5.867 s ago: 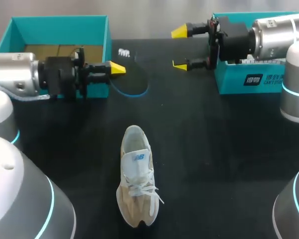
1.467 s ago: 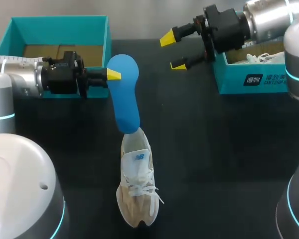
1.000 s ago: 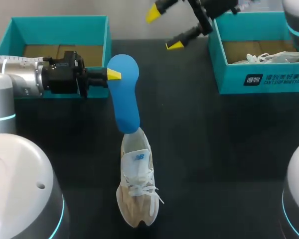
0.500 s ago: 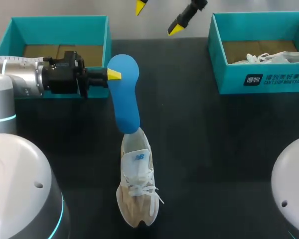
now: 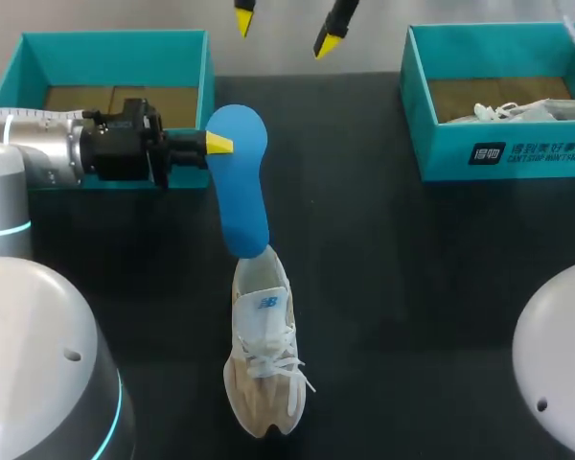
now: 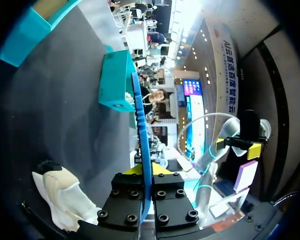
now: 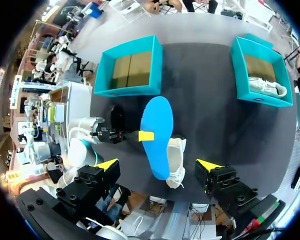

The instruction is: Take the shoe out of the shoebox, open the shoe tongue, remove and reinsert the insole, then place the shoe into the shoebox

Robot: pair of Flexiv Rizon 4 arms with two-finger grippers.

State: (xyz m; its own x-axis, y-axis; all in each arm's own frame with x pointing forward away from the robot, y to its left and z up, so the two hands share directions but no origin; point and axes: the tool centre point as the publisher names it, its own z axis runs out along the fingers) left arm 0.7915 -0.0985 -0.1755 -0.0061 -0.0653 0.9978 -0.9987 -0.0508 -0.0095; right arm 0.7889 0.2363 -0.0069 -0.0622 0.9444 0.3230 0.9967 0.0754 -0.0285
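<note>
**Head, left wrist and right wrist views.** A beige low-cut shoe (image 5: 262, 345) with white laces and a small blue mark on its tongue lies on its sole on the black counter (image 5: 412, 287), toe toward the robot and heel opening toward the far side. A bright blue insole (image 5: 240, 177), rounded at both ends, stretches away from the shoe's heel. Its narrower end meets the rim of the heel opening, though whether it sits inside cannot be told. The left end effector (image 5: 218, 144), beyond the shoe and to its left, pinches the insole's wide far end. From the left wrist the insole appears edge-on between the pressed fingers. The right end effector (image 5: 286, 27) hangs beyond the shoe with its fingers spread wide and nothing between them. An open teal shoebox (image 5: 38, 48) stands beyond and left of the shoe. A second teal shoebox (image 5: 498, 149), beyond and right of the shoe, holds a white shoe (image 5: 517, 110).
</note>
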